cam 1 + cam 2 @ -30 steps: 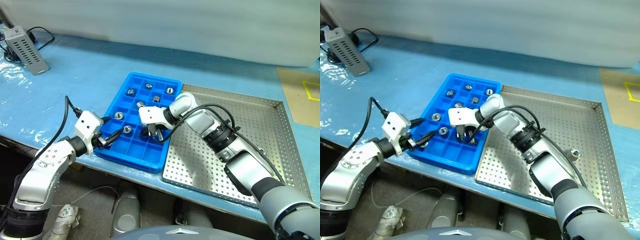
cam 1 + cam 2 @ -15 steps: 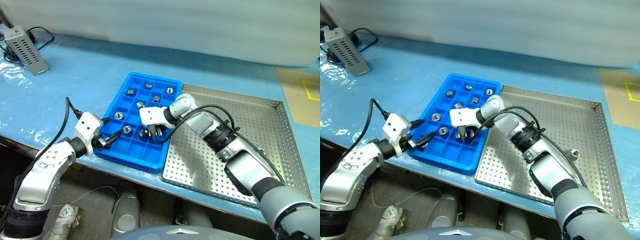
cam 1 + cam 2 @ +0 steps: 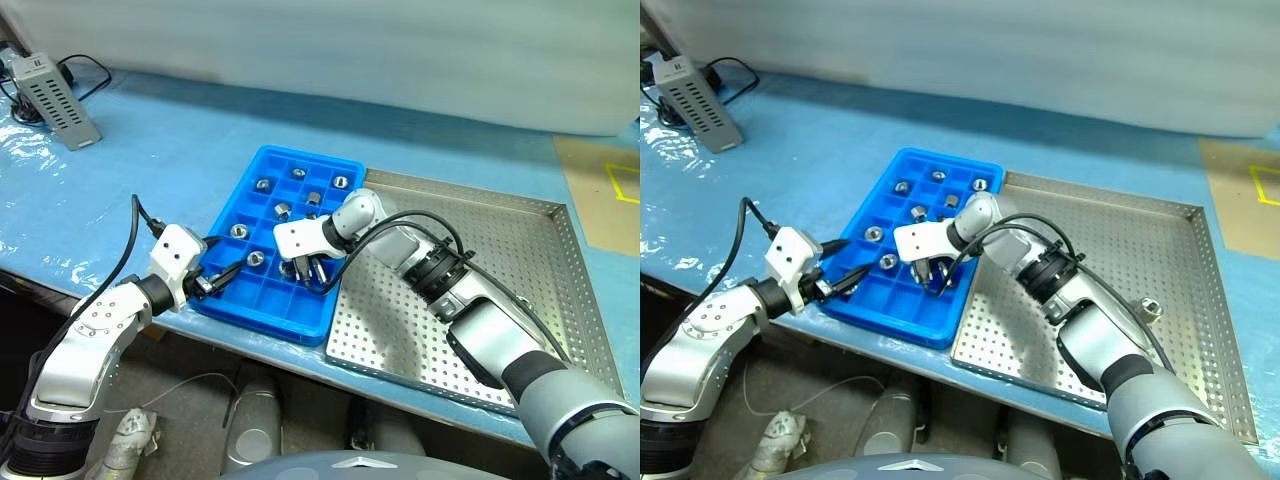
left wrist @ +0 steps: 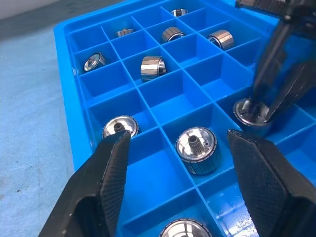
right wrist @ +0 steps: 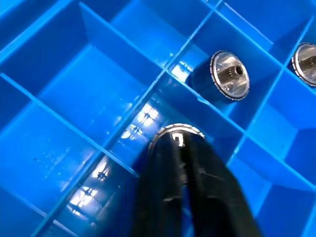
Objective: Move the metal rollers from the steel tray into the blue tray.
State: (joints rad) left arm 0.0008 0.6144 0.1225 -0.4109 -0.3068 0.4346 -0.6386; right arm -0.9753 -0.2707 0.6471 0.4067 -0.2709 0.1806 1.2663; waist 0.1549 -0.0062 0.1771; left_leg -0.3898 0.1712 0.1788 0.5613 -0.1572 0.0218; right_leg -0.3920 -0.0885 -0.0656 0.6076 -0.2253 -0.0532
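- My left claw point(image 3: 222, 274) hovers at the near left corner of the blue tray point(image 3: 232, 205), its two black fingers point(image 4: 111, 168) spread wide apart with nothing between them.
- Seen from its wrist, two metal rollers point(image 4: 197, 143) sit in neighbouring compartments just past those fingers.
- My right claw point(image 3: 306, 267) reaches down into a compartment near the middle of the blue tray, fingers pinched together with their tips in the centre hole of a roller point(image 5: 174, 134) that sits in that cell.
- One compartment over stands another roller point(image 5: 227, 74), its open end up.
- Farther back, more rollers point(image 3: 298, 172) rest in separate cells of the far rows.
- The steel tray point(image 3: 520, 250) lies on the tabletop point(image 3: 150, 150) just beside the blue tray, on its right, their edges touching.
- A single roller point(image 3: 1151, 307) sits on its perforated floor, partly hidden behind my right arm.
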